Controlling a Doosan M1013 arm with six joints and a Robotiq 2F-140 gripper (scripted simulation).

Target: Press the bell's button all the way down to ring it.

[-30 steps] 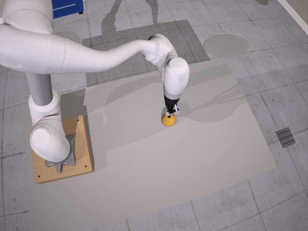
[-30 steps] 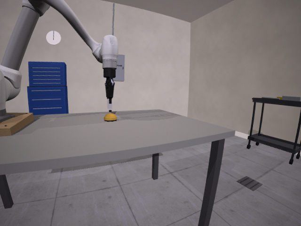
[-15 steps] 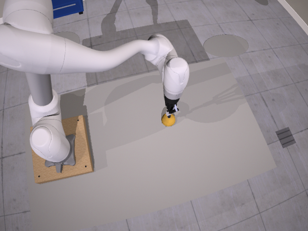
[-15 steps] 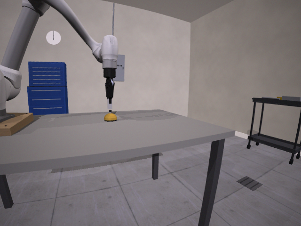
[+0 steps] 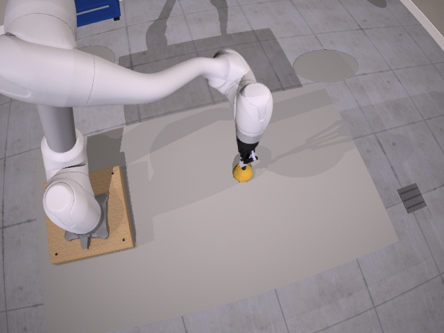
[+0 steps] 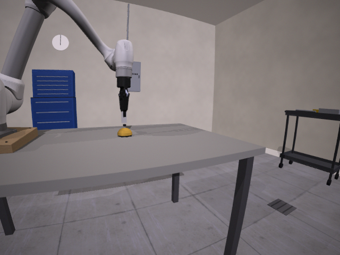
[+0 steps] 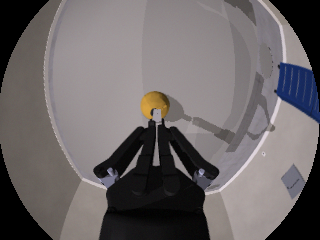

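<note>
One yellow bell (image 6: 125, 133) sits on the grey table (image 6: 164, 153), toward its far side, right of the one wooden base plate (image 6: 16, 141). One gripper (image 6: 124, 120) hangs directly above the bell, fingers clenched together on nothing, tips at its button.

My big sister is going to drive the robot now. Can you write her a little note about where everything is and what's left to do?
Gripper: jaws shut, holding nothing, pointing straight down.

Bell: the yellow dome sits on the grey table, directly under the fingertips. In the exterior view the tips sit just above the small button on top of the dome; contact cannot be confirmed from these views.

Done: the arm is lined up over the bell.

Left: whether the button has been pressed yet cannot be told from these views. If not, push it fully down, hold briefly, lift straight up so it springs back, and leave the bell in place.
</note>
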